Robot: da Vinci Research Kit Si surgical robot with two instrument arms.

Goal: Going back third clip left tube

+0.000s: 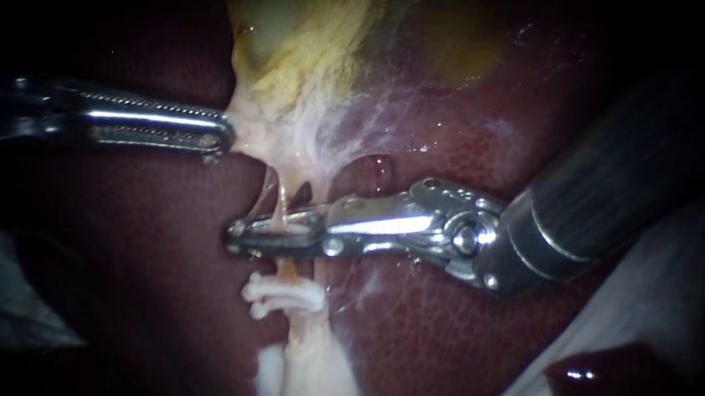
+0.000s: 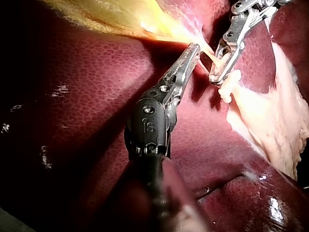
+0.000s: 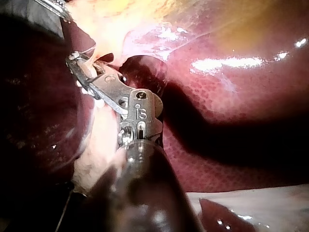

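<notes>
While the slender silver left instrument (image 1: 221,133) clamps pale stringy tissue (image 1: 267,137) beneath the yellow gallbladder (image 1: 299,26), the steel right instrument (image 1: 236,237), jaws narrowly parted, straddles the thin pale tube (image 1: 279,196) just beside white clips (image 1: 282,295); bare dark-red liver (image 1: 409,337) lies on both sides.

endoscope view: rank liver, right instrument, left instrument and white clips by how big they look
1. liver
2. right instrument, its shaft likely enlarged by nearness to the camera
3. left instrument, jaws shut on gallbladder tissue
4. white clips

Thin pale tube (image 1: 282,205), taut, runs down from the gallbladder's (image 1: 297,42) whitish neck across the liver (image 1: 156,233). White clips (image 1: 284,295) clamp it lower down, bunched together.
</notes>
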